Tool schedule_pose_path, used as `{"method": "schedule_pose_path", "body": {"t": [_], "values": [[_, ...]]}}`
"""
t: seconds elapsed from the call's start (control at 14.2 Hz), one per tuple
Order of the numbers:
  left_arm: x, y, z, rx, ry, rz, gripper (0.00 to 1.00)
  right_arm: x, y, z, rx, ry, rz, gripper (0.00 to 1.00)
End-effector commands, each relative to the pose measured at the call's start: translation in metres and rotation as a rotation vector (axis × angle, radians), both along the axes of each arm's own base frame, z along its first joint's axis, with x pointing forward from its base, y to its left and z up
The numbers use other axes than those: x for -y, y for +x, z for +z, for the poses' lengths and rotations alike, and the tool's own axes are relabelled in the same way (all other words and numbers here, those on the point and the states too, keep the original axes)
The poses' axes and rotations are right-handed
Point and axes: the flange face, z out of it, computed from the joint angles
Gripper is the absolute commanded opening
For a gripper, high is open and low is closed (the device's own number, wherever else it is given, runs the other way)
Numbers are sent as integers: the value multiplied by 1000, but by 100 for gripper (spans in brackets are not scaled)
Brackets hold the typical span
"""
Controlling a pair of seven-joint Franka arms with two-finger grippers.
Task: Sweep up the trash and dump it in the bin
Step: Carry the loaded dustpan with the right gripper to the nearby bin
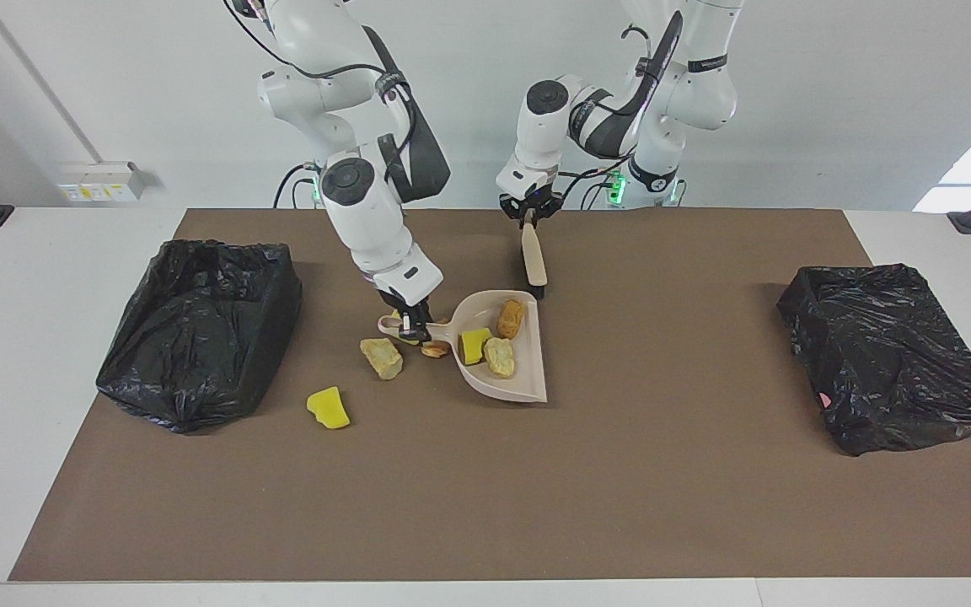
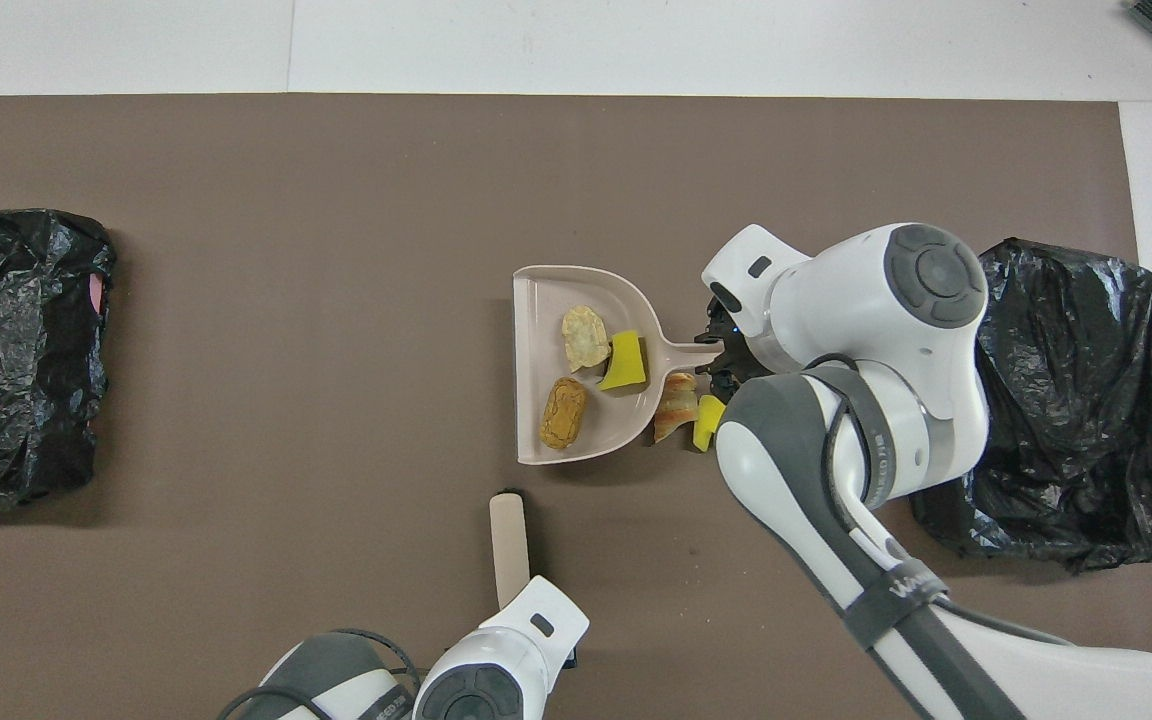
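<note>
We see right end effector (image 1: 409,321) clamped on dustpan (image 1: 512,371) handle, frame centre; three trash scraps (image 1: 499,356) lie in pan. Four more scraps (image 1: 328,407) lie on brown mat (image 1: 485,489) on counter, beside handle and toward lower left. Left end effector (image 1: 528,215), upper centre, grips brush (image 1: 533,260) by its handle, bristles down beside pan. Black bins (image 1: 199,329) sit at both frame sides. We read "WANUEED" on arm band (image 2: 901,590), partly legible.

Open brown mat fills the frame's lower half; mid-frame, the beige plastic dustpan (image 1: 506,350) and scattered yellow and tan scraps (image 1: 381,357) block passage between two black-bagged bins (image 1: 199,329).
</note>
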Motion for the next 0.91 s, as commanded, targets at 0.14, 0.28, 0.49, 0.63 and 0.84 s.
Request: {"method": "schedule_pose_path", "body": {"t": [0.14, 0.28, 0.49, 0.63, 0.84], "values": [[3, 0, -4, -2, -10, 10, 21, 83, 22, 54, -43, 44, 32, 0], [3, 2, -4, -2, -11, 16, 100, 120, 28, 68, -59, 49, 36, 0], [-1, 13, 1, -7, -9, 49, 100, 188, 30, 81, -84, 53, -5, 0], [-12, 43, 14, 5, -28, 108, 100, 233, 28, 86, -83, 60, 6, 0], [-32, 85, 33, 46, -57, 157, 100, 318, 17, 87, -58, 50, -32, 0]]}}
